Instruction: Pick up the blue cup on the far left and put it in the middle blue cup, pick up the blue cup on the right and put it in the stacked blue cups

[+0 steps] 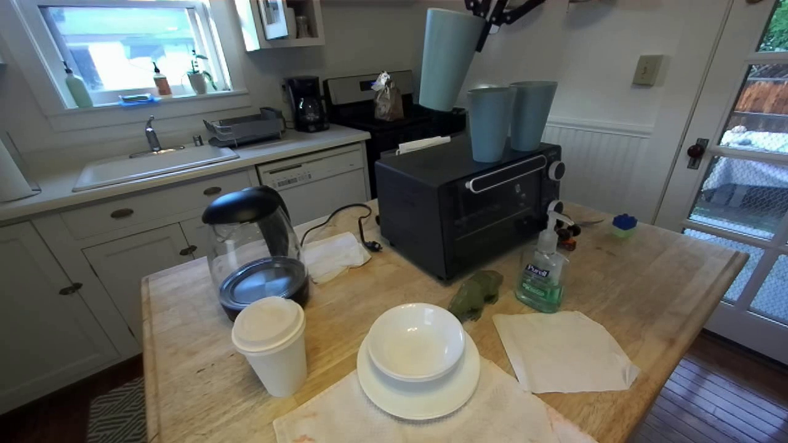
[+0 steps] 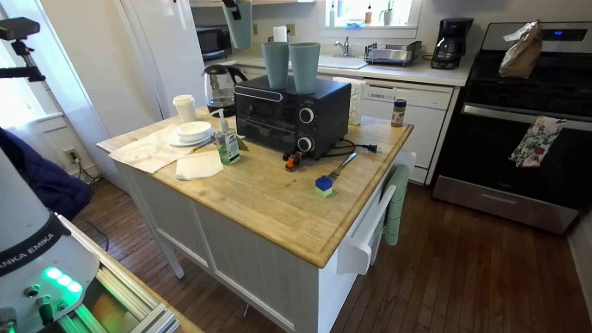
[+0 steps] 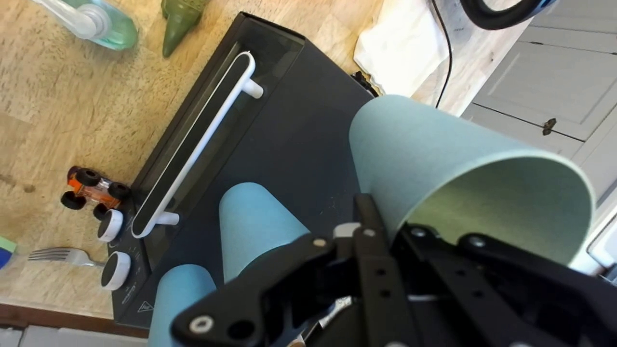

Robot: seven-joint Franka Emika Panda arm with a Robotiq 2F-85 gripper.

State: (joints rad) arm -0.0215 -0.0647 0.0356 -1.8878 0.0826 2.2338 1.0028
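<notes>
Up higher than the black toaster oven (image 1: 409, 215), toward its kettle end, hangs the raised blue cup (image 1: 448, 64), and the pincer (image 3: 389, 224) is clenched on it, pinching the wall near the rim. Counting blue cups I get three total: that one in the air, plus two on top of the oven, the middle cup (image 1: 489, 126) and the right-hand cup (image 1: 532, 117), going left to right as both exterior views have them. Those two stand upright, mouths up, just beside each other; can't tell if the rims touch. As for direction, the raised one has its wide mouth up and narrow base down, long axis closer to vertical than flat but tilted, with the mouth leaning toward the right of the frame in an exterior view. Rest of the count on the wooden surface (image 2: 273, 199): one kettle (image 1: 258, 261), one lidded white cup (image 1: 271, 351), one bowl (image 1: 417, 341) on one plate (image 1: 425, 403), one pump bottle (image 1: 542, 280), one green animal figure (image 1: 477, 294), one toy truck (image 2: 293, 161), one blue-and-green block (image 2: 323, 186) with one fork (image 2: 342, 169) near it, one spice jar (image 2: 398, 113). Oven's got two knobs (image 2: 306, 115).
</notes>
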